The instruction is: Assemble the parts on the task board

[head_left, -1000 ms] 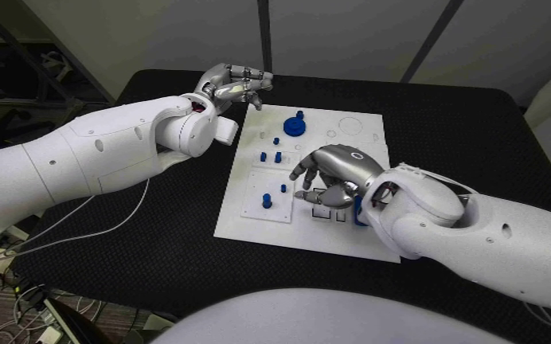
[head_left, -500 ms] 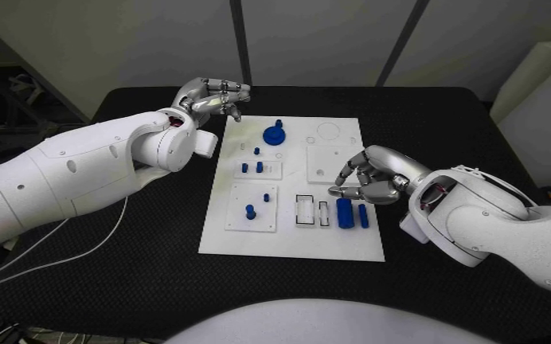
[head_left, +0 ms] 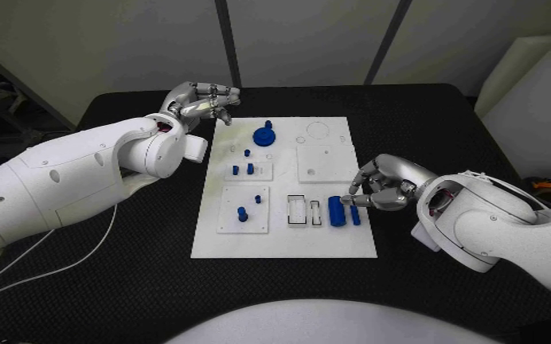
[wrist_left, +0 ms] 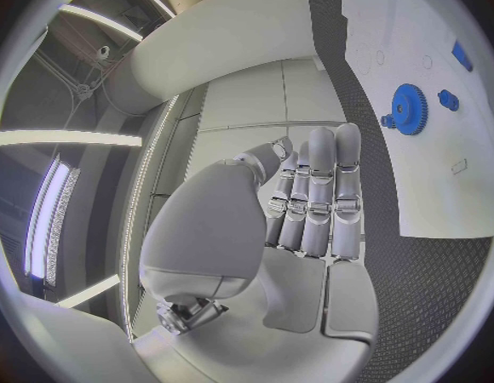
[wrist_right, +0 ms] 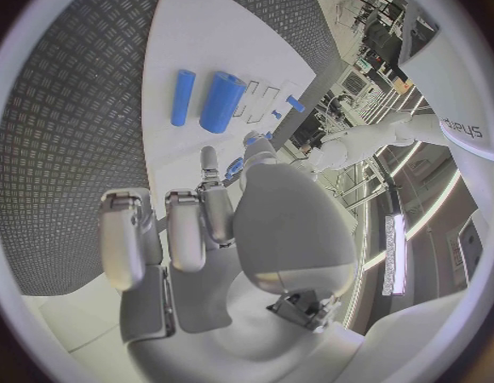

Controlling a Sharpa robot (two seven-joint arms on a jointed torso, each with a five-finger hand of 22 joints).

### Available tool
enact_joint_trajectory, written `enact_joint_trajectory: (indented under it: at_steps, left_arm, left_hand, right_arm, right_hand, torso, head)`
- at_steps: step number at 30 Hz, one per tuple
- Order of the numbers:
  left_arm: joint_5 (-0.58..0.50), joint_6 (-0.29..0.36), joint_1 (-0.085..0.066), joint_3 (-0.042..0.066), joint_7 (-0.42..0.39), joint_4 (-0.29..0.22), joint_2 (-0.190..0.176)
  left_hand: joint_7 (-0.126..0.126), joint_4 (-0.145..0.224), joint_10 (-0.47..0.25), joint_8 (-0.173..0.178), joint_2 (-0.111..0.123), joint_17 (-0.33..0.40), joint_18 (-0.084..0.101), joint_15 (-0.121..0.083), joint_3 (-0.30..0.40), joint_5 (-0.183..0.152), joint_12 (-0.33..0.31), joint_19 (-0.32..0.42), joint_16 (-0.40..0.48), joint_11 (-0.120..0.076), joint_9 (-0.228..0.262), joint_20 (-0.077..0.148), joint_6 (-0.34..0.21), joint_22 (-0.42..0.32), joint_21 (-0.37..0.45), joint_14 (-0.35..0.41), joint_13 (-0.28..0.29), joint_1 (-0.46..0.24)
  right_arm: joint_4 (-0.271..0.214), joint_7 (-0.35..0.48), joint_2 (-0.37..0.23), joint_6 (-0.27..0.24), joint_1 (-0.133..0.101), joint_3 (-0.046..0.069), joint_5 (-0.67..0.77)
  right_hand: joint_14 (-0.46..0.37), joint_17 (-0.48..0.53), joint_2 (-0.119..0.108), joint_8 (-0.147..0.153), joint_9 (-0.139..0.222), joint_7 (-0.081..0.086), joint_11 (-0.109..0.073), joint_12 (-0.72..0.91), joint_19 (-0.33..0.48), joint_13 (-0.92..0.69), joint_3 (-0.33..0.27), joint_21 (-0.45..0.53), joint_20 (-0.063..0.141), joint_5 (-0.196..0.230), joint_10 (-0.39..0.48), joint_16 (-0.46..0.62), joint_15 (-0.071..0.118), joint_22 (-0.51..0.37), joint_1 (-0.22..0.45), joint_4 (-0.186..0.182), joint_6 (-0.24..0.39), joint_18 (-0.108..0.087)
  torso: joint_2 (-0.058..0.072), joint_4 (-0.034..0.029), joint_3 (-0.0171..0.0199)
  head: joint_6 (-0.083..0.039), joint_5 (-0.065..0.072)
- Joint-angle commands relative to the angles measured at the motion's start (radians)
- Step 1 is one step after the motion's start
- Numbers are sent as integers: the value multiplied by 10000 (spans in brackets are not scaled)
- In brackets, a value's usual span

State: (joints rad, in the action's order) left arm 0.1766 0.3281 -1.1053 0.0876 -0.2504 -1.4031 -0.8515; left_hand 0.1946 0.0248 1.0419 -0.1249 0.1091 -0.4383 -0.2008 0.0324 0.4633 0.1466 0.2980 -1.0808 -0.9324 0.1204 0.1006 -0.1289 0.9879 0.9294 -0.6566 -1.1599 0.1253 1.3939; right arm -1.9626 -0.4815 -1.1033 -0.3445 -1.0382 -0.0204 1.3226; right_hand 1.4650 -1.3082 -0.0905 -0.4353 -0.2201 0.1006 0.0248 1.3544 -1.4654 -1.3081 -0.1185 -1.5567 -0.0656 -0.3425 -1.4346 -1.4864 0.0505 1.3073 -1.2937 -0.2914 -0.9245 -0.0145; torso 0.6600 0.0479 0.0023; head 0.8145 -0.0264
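The white task board (head_left: 287, 236) lies mid-table. On it are a blue gear (head_left: 265, 135), small blue pegs (head_left: 242, 169), a peg on a near-left sub-plate (head_left: 242, 214), and a thick blue cylinder (head_left: 337, 210) with a thin one (head_left: 355, 215) beside it. My right hand (head_left: 384, 181) hovers at the board's right edge, just beyond the cylinders, fingers curled in, nothing in them. The right wrist view has that hand (wrist_right: 194, 230) and both cylinders (wrist_right: 222, 102). My left hand (head_left: 202, 99) sits off the board's far left corner, fingers curled, holding nothing. The left wrist view shows the hand (wrist_left: 301, 204) and the gear (wrist_left: 408, 109).
Two empty rectangular slots (head_left: 304, 210) lie left of the cylinders. A square sub-plate (head_left: 324, 162) and round holes (head_left: 317, 130) occupy the board's far right part. Black textured tabletop (head_left: 138, 264) surrounds the board on all sides.
The camera has shifted. My right hand has drawn back from over the slots to the board's right edge, uncovering the two blue cylinders. The left hand stays by the far left corner.
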Motion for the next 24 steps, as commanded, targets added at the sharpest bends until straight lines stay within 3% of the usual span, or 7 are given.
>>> enact_joint_trajectory:
  at_steps: [1,6,13,24]
  left_arm:
    - [36,-46,8,6,-18,-48,-1]
    - [36,-44,26,6,-26,-67,-4]
    - [36,-45,39,6,-34,-83,-10]
    - [37,-39,44,6,-32,-100,-5]
  left_hand:
    - [4,10,-45,-60,-104,14,181,19,-52,-17,35,72,21,-8,-11,-20,-44,-11,57,78,-7,-31]
    - [4,10,-45,-60,-104,14,181,19,-52,-17,35,72,21,-8,-11,-20,-44,-11,57,78,-7,-31]
    - [4,10,-45,-60,-104,14,181,19,-52,-17,35,72,21,-8,-11,-20,-44,-11,57,78,-7,-31]
    - [6,11,-48,-67,-111,19,180,19,-60,-17,46,72,16,-8,-13,-21,-42,-11,58,79,-7,-32]
  right_arm:
    - [-18,-747,99,167,29,-42,652]
    - [38,-982,246,242,166,-78,813]
    - [164,-1191,494,305,386,-95,993]
    - [400,-1301,906,396,610,-97,1022]
  right_hand:
    - [825,-1344,58,-74,-28,14,-18,64,-962,-499,-120,-48,-5,-5,-53,-51,-51,2520,124,-2,112,109]
    - [820,-1367,92,-223,-110,3,-25,51,-970,-515,-325,-56,-10,-11,-30,-71,-54,2531,364,-20,148,113]
    - [816,-1379,107,-377,-207,-17,-36,9,-971,-500,-480,-57,-7,-21,4,-83,-46,2532,604,-24,180,113]
    - [811,-1369,121,-439,-249,-25,-41,-29,-961,-474,-519,-48,-5,-22,30,-77,-43,2521,677,-25,192,109]
  torso:
    - [-5,-29,-15]
    - [-19,-44,-33]
    - [-2,-25,-18]
    - [11,-32,-35]
  head:
    - [-25,74]
    - [-10,73]
    - [-7,59]
    - [-26,59]
